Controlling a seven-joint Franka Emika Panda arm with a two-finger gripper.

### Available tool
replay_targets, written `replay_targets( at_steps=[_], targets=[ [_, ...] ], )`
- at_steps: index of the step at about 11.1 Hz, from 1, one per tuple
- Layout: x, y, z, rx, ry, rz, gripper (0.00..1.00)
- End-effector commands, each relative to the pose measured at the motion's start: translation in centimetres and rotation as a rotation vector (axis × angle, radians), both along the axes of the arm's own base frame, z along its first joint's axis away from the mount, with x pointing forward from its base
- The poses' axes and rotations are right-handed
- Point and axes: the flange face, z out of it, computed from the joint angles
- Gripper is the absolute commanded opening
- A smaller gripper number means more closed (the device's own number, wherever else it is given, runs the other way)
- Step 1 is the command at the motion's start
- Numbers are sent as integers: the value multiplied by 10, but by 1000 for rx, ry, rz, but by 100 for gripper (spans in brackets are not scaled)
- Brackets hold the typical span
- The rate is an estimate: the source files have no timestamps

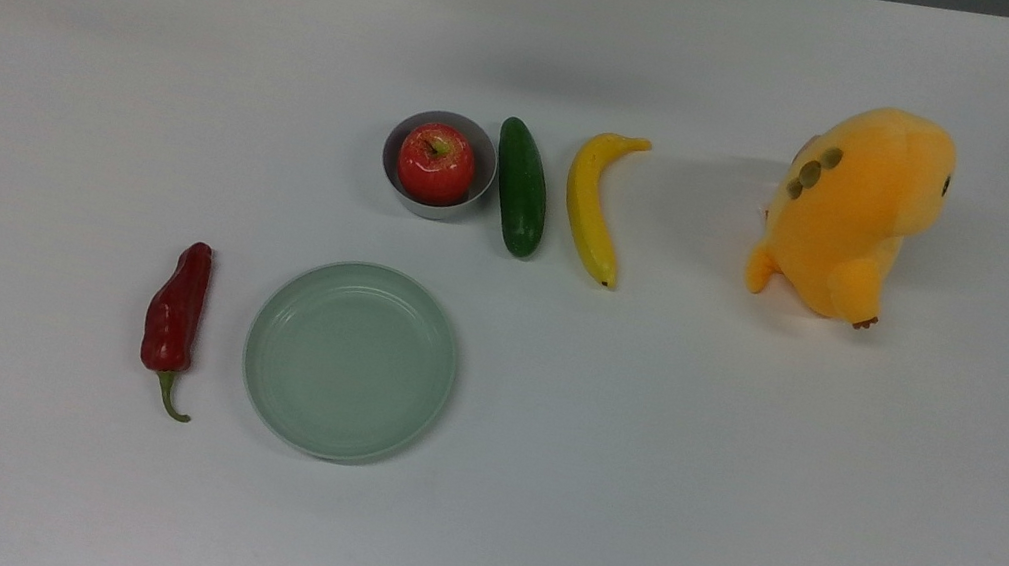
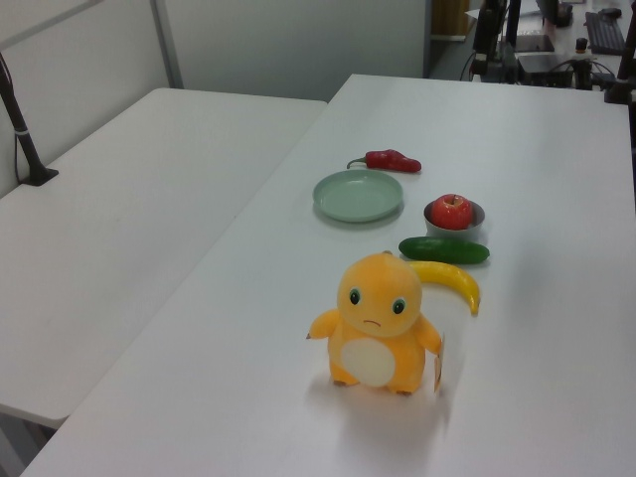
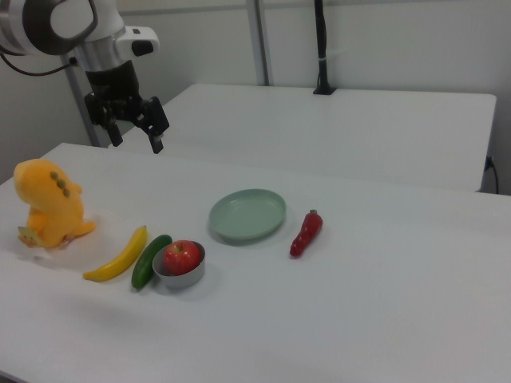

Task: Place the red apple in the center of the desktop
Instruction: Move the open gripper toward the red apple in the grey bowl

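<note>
One red apple sits in grey bowl w/ fingers spread apart, well above desktop.

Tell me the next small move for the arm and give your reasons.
Probably bring the gripper across and down until it is above the red apple. The apple sits in the small grey bowl, not yet out on the desktop, and the gripper hangs open, high and well off to the right view's left of it, holding nothing.
</note>
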Motion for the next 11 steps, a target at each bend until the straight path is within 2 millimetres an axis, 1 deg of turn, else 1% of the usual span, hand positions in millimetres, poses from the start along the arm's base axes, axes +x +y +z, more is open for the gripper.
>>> replay_targets(
  at_steps=[1, 4, 6, 7, 8, 9, 11],
  targets=[
    [-9, 8, -13, -4, 53, 13, 100],
    [-10, 11, -19, -6, 66, 27, 100],
    [-11, 11, -27, -8, 83, 49, 100],
    [-11, 12, -39, -11, 106, 66, 100],
    [-13, 20, -47, -13, 123, 90, 100],
    [-13, 24, -60, -16, 146, 98, 100],
    [-7, 27, -85, -24, 188, 101, 100]
  ],
)
